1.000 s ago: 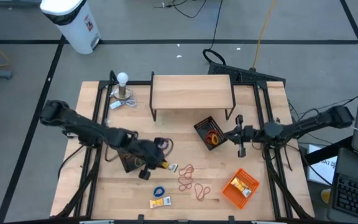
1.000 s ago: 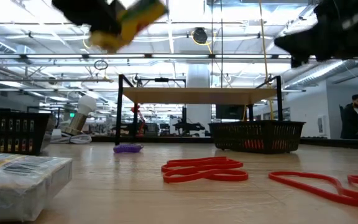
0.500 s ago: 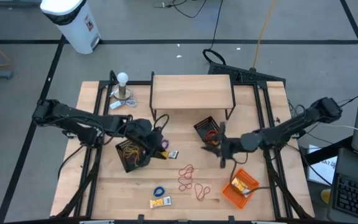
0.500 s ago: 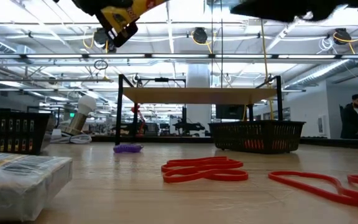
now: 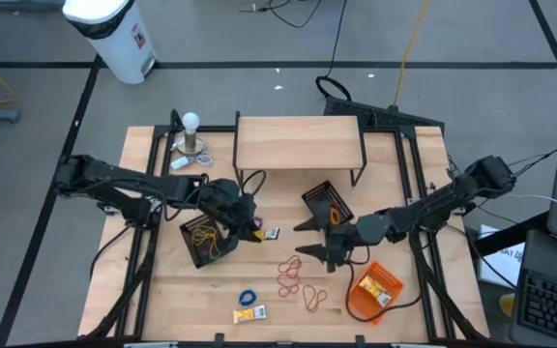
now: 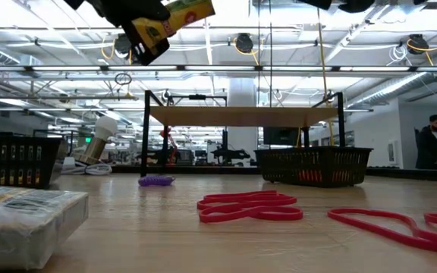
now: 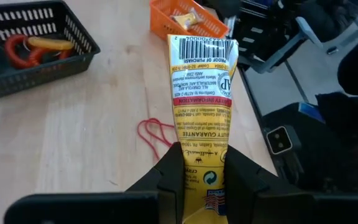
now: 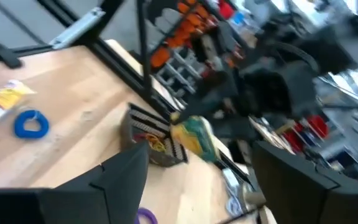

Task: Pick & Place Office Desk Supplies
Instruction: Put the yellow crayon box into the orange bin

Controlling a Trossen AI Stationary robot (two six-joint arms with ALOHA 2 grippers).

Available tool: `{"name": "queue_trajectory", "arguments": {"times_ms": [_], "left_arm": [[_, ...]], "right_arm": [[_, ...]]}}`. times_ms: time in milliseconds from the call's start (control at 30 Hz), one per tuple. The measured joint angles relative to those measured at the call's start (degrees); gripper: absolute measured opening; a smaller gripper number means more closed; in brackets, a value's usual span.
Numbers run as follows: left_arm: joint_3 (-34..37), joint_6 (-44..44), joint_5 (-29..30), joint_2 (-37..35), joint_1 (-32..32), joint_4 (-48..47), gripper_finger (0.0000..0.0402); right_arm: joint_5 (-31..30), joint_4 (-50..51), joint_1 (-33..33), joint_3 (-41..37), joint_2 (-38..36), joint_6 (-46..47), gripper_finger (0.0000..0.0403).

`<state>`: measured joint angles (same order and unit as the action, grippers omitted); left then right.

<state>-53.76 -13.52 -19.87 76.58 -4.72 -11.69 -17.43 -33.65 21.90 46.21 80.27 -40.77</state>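
1. Our left gripper (image 7: 202, 171) is clamped on a yellow packet (image 7: 201, 93), lifted above the table (image 5: 288, 222).
2. Our right gripper (image 5: 315, 250) spreads wide, red bands (image 5: 290, 274) just beside it.

You face grey floor (image 5: 259, 39) with dark lines, white bin (image 5: 114, 34) at far left corner; ceiling lights (image 6: 243, 42) overhead; person (image 6: 433, 142) stands at right.

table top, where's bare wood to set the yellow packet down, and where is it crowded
Bare wood lies between the lamp, the shelf and the left black mesh tray, and along the front left edge beside the blue band. The middle front is crowded: red bands, right gripper, orange tray.
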Motion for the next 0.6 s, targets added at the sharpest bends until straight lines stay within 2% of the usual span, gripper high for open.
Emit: {"name": "queue_trajectory", "arguments": {"times_ms": [200,433,600], "left_arm": [[-1.5,0.2,-1.4,1.1,0.1,-0.6,0.0067],[-9.5,4.5,-0.5,5.7,-0.7,-10.8,0.0067],[-13.4,6.4,0.4,8.0,-0.8,-14.4,0.0067]], "right_arm": [[1.1,4.4,-2.4,4.9,3.8,0.2,0.0282],[2.8,8.0,-3.8,8.7,5.9,-0.4,0.0288],[4.2,10.0,-3.5,8.8,5.9,1.2,0.0287]]}}
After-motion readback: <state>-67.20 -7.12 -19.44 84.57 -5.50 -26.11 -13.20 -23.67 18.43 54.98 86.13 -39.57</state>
